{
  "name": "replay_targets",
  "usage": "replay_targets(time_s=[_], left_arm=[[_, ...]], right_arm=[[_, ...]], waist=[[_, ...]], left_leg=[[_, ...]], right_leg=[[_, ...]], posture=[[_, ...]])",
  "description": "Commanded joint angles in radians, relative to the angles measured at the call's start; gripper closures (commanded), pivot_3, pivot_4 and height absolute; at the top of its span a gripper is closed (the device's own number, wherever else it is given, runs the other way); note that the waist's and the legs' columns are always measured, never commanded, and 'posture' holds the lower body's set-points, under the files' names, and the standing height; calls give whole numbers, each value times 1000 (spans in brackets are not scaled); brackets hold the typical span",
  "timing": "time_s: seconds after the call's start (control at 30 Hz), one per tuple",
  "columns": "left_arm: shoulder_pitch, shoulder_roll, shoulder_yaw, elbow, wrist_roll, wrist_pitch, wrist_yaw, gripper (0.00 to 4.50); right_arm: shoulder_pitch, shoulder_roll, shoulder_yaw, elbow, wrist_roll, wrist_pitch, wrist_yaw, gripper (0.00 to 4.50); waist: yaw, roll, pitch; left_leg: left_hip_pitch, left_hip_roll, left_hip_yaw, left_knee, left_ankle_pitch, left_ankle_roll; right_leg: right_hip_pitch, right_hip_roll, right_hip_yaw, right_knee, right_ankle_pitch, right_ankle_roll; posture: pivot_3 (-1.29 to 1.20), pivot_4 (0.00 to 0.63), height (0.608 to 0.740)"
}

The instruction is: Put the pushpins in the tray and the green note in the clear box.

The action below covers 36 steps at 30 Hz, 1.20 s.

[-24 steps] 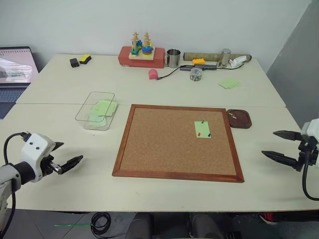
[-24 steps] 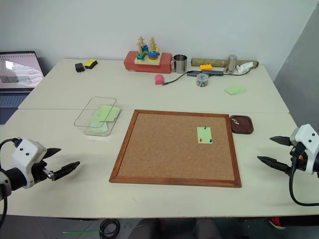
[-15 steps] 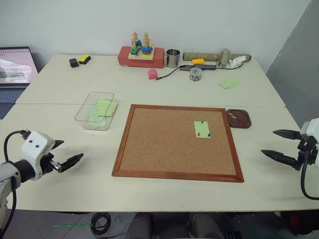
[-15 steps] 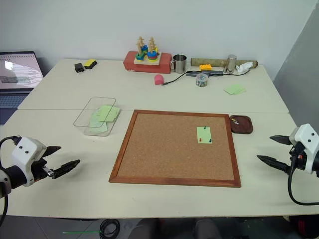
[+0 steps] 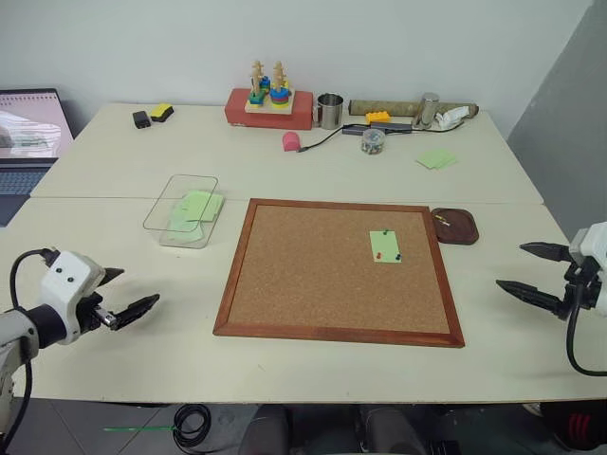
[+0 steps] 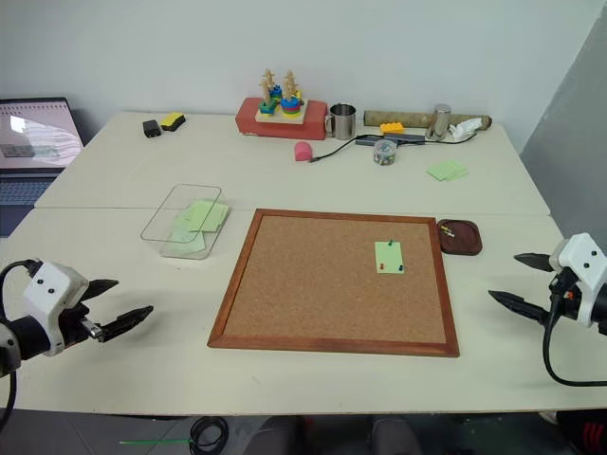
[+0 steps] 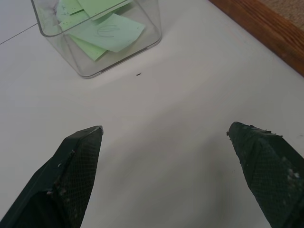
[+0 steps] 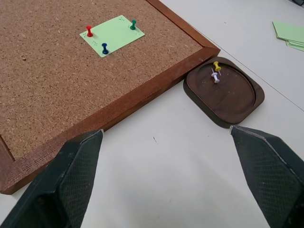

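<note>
The light green rectangular paper note (image 8: 112, 35) lay right of centre in the head views, fixed to the big wood-framed corkboard (image 5: 339, 270) by three tiny plastic-headed pushpins: a red one (image 8: 89, 30), a green one (image 8: 133, 23) and a dark blue one (image 8: 105, 48). Nothing had been taken off yet.

The left gripper (image 5: 121, 297) hung at the lower left, the right gripper (image 5: 531, 275) at the far right edge, both with jaws wide apart and empty.

The likeliest trouble was the pins themselves. Their small, smooth heads gave broad textured fingertips (image 8: 76, 156) little to pinch, so a pin might slip out and roll off across the pale matte table (image 5: 285, 171). A pull at a slant might tear the thin paper at its holes. With the pins out, the limp note would lie flat on grainy cork, hard to get a finger under.

The small dark brown wooden tray (image 8: 224, 92), a rounded square with a shallow rim, sat just beside the board's right edge and already held a yellow and a pale pin. The transparent shallow plastic box (image 5: 182, 209) with rounded corners stood at the upper left of the board, with similar green papers inside.
</note>
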Motion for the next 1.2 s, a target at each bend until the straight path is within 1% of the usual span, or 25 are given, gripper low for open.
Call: replay_targets(time_s=[0.03, 0.07, 0.3, 0.37, 0.4, 0.47, 0.53, 0.6, 0.7, 0.8, 0.87, 1.0, 1.03, 1.07, 1.2], left_arm=[[-17, 5, 40, -8, -21, -14, -11, 21], [-19, 5, 39, -9, -20, -11, -14, 21], [-43, -3, 10, -53, -30, -7, -38, 21], [-55, -7, -4, -93, -49, 12, -50, 362], [-65, -7, -31, -140, -62, 30, -61, 383], [-76, -6, -61, -195, -75, 54, -71, 793], [-111, -17, -120, -273, -91, 89, -65, 1193], [-160, -34, -192, -343, -102, 120, -55, 1607], [-238, -75, -284, -395, -106, 156, -40, 2252], [-340, -163, -394, -386, -89, 178, -7, 2893], [-398, -224, -461, -342, -50, 162, 15, 3322], [-485, -349, -551, -238, 6, 119, 55, 4081], [-499, -370, -568, -207, 23, 102, 58, 4357], [-510, -388, -587, -180, 38, 84, 54, 4449], [-541, -451, -621, -61, 89, 10, 64, 4449]], right_arm=[[-7, -1, -14, -17, -2, -3, -6, 0], [-6, -1, -13, -17, -3, -3, -7, 0], [2, 2, -16, -32, -2, 1, -13, 0], [4, 4, -17, -41, 2, 5, -15, 0], [4, 8, -16, -54, 8, 11, -18, 0], [3, 12, -14, -68, 14, 18, -21, 0], [-1, 23, -8, -95, 18, 23, -29, 0], [-11, 35, -1, -123, 26, 41, -40, 0], [-25, 48, 13, -167, 42, 73, -50, 0], [-50, 70, 51, -216, 55, 95, -69, 0], [-71, 87, 79, -245, 63, 111, -82, 0], [-120, 128, 136, -279, 77, 151, -108, 0], [-133, 137, 148, -280, 80, 160, -114, 0], [-150, 146, 166, -278, 76, 167, -122, 0], [-242, 187, 247, -252, 45, 198, -165, 0]], waist=[[0, 0, 0], [0, 0, 0], [0, 0, 0], [0, 0, 0], [0, 0, 0], [1, 0, 0], [2, 0, 0], [2, 0, 0], [2, 0, 0], [2, 0, 0], [1, 0, 0], [-1, 0, 0], [0, 0, 0], [0, 0, 0], [-1, 0, 0]], left_leg=[[0, 0, 0, 0, 0, 0], [0, 0, 0, 0, 0, 0], [0, 0, 0, 0, 0, 0], [0, 0, 0, 0, 0, 0], [0, 0, 0, 0, 0, 0], [0, 0, 0, 1, 0, 0], [0, 0, 0, 1, 0, 0], [0, -1, -1, 1, 0, 0], [0, -2, -1, 2, 0, 0], [0, -3, -1, 2, 0, 0], [0, -3, -1, 3, 0, 0], [0, -3, -1, 4, 0, 0], [0, -3, -1, 4, 0, 0], [0, -3, -1, 4, 0, 0], [0, -3, -2, 4, 0, 0]], right_leg=[[0, 0, 0, 0, 0, 1], [0, 0, 0, 0, 2, 4], [0, 0, 0, 0, 3, 5], [0, 0, 0, 0, 3, 5], [0, 0, 0, 0, 3, 5], [0, 0, 0, 0, 3, 5], [1, 0, 0, 0, 3, 5], [1, 0, 0, 0, 4, 6], [1, 1, 1, 0, 5, 8], [2, 1, 1, 1, 5, 8], [2, 2, 1, 1, 5, 8], [2, 3, 1, 1, 6, 8], [2, 3, 1, 1, 6, 8], [2, 3, 1, 1, 7, 7], [2, 3, 1, 1, 8, 6]], posture=[[0, 150, 740], [0, 150, 740], [0, 150, 740], [0, 150, 740], [0, 150, 740], [0, 150, 740], [0, 150, 740], [0, 150, 740], [0, 150, 740], [0, 150, 740], [0, 150, 740], [0, 150, 740], [0, 150, 740], [0, 150, 740], [0, 150, 740]])
